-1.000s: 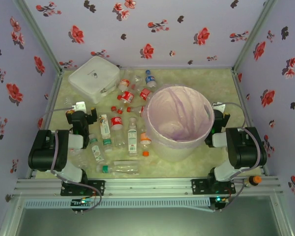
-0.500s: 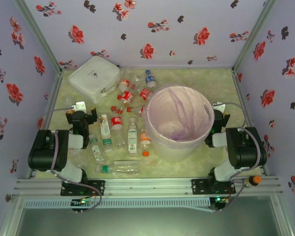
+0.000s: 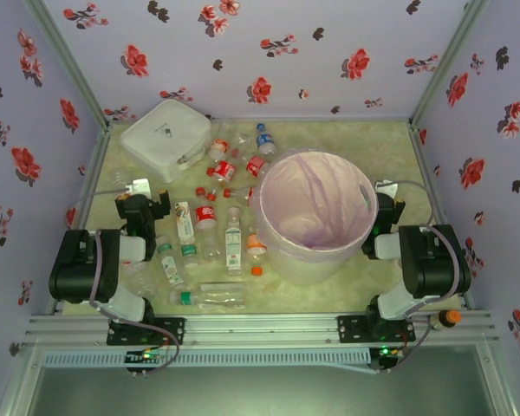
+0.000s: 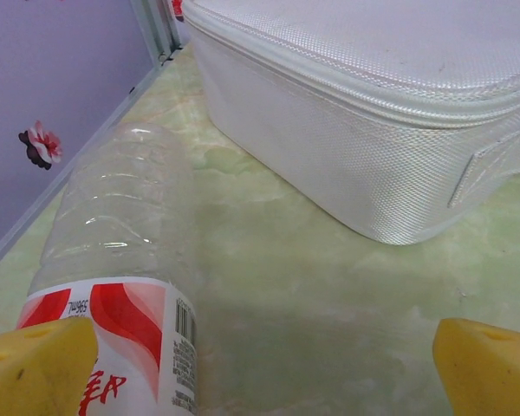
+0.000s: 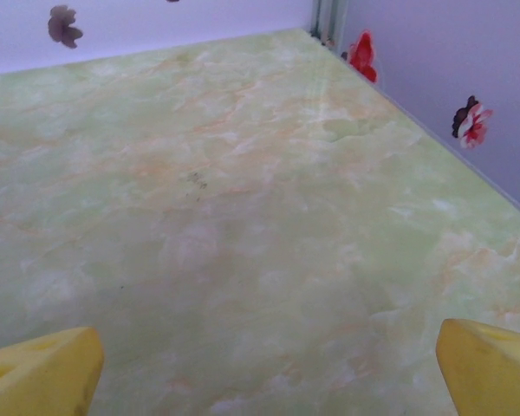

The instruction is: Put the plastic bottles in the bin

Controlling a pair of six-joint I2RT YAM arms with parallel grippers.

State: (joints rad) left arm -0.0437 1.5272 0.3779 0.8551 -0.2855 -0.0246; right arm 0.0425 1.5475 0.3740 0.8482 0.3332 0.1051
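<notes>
While L & R jaws stand wide apart, plastic bottles (image 3: 233, 243) lie beside bin (image 3: 305, 260).

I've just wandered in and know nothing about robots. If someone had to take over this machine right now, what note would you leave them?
Left hand: open, holding nothing. A red-labelled bottle lies beside one finger, and the white case is ahead.
Right hand: open and empty, low over bare table to the right of the bin.
The bottles lie scattered on the table left of the bin, between it and the left arm.
Done: nothing yet; no bottle can be seen inside the bin.
Left: pick up every bottle and drop it in the bin.
</notes>
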